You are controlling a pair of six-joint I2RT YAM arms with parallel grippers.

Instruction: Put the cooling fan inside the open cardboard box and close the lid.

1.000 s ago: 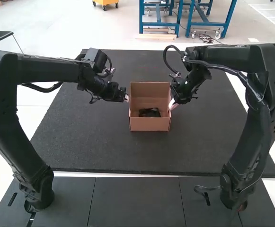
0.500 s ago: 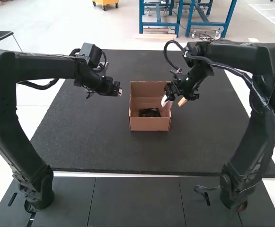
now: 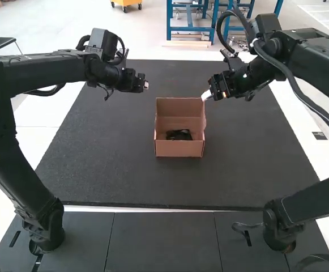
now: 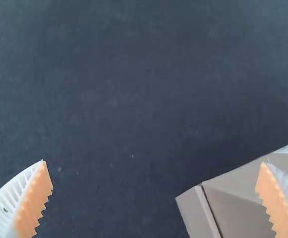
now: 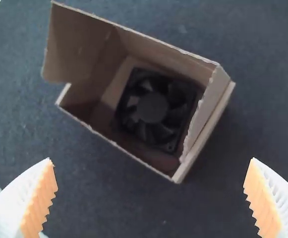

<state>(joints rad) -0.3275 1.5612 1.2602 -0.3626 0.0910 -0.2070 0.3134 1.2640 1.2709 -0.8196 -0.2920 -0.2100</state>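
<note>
Cooling fan (image 5: 152, 110) flat on floor of cardboard box (image 3: 179, 148), mid-mat — placing looks done. Lid flap (image 3: 179, 106) upright at rear wall, not yet closed.

Last second: right gripper (image 3: 208, 96) lifted from box's right wall to rear-right corner; left gripper (image 3: 143, 83) drew back rear-left. Both jaws wide apart, holding nothing.

Box well inside black mat (image 3: 96, 158) edges — room behind flap to push it forward.

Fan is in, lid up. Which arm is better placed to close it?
Right, probably. The right hand, open, hangs beside the top corner of the upright lid, its wrist view facing the cardboard box with the cooling fan inside. The left hand, also open, hangs farther off.
</note>
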